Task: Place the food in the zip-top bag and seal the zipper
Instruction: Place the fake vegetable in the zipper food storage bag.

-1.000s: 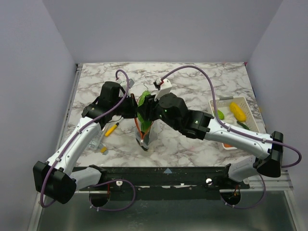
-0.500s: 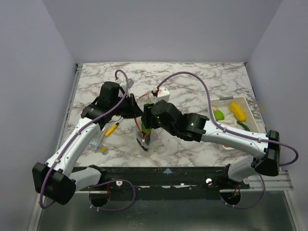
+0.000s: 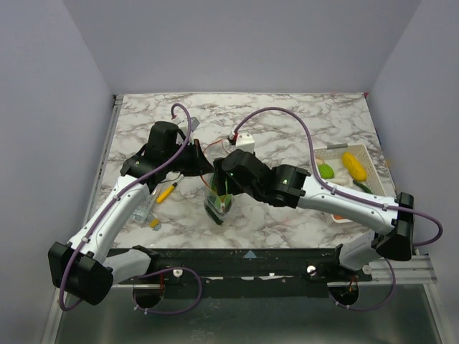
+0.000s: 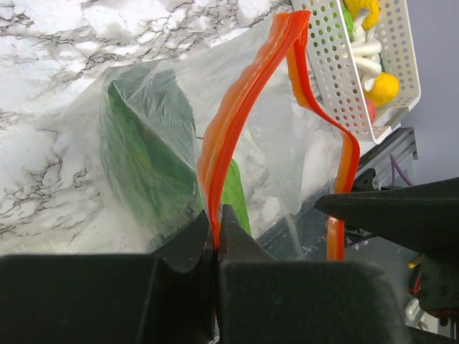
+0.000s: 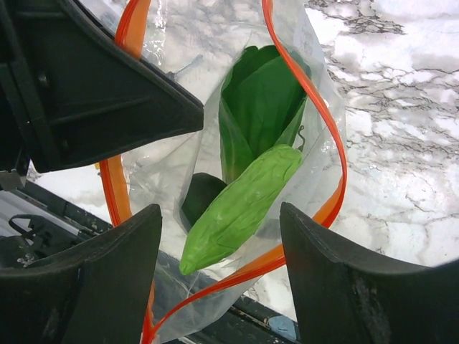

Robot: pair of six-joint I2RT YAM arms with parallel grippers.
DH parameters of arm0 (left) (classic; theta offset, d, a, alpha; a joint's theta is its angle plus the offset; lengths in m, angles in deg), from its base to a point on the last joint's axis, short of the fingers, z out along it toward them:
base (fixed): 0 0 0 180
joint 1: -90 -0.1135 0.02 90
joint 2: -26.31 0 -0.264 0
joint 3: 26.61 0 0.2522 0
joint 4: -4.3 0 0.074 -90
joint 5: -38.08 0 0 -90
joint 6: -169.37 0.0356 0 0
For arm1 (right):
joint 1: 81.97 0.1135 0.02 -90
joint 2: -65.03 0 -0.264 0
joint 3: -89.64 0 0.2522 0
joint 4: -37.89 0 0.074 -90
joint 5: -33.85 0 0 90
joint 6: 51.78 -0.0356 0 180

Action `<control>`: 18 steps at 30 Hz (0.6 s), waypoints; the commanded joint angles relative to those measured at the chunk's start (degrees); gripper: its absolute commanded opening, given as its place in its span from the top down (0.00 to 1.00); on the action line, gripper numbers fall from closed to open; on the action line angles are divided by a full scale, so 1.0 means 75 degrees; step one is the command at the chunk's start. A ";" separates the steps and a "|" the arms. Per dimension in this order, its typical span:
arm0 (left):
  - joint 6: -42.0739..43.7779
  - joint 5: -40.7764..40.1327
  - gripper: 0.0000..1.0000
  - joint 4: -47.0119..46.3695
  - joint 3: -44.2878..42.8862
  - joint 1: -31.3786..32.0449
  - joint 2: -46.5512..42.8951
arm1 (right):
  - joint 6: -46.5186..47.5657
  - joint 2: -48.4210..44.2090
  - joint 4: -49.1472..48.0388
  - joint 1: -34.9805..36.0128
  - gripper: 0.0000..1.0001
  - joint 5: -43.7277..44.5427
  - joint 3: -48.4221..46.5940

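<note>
The clear zip-top bag [image 3: 217, 208] hangs open at the table's middle, its red-orange zipper [image 5: 337, 165] forming a wide loop. My left gripper [image 4: 216, 231] is shut on one side of the zipper strip [image 4: 237, 122] and holds the mouth up. A leafy green vegetable [image 5: 259, 107] and a light green piece [image 5: 244, 204] lie inside the bag. My right gripper [image 5: 222, 265] is open just above the bag's mouth, its fingers [image 5: 107, 272] apart from the green food. In the top view the right gripper [image 3: 224, 185] sits over the bag, beside the left gripper [image 3: 206, 166].
A white slotted tray [image 3: 368, 150] at the right holds yellow [image 3: 353, 164], green [image 3: 327, 170] and other toy pieces; it also shows in the left wrist view [image 4: 337, 79]. A yellow pen [image 3: 166, 193] and a small clear item [image 3: 145, 208] lie left of the bag.
My right gripper came down over the bag with the green vegetable, which stood above the mouth a second ago and now lies inside. The left gripper kept its hold.
</note>
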 commanded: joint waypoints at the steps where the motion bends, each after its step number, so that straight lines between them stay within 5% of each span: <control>1: 0.0060 -0.0078 1.00 -0.0137 0.0018 0.0039 -0.0160 | -0.0222 -0.0135 0.0373 0.0050 0.30 0.0154 -0.0322; 14: 0.0033 -0.0028 1.00 -0.0154 0.0035 0.0038 -0.0116 | -0.0713 -0.1424 0.1403 -0.0007 0.35 0.2569 -0.0492; 18: 0.0017 0.0018 1.00 -0.0149 0.0028 0.0044 -0.0074 | -0.1305 -0.1902 0.2285 -0.0832 0.32 0.2950 -0.0263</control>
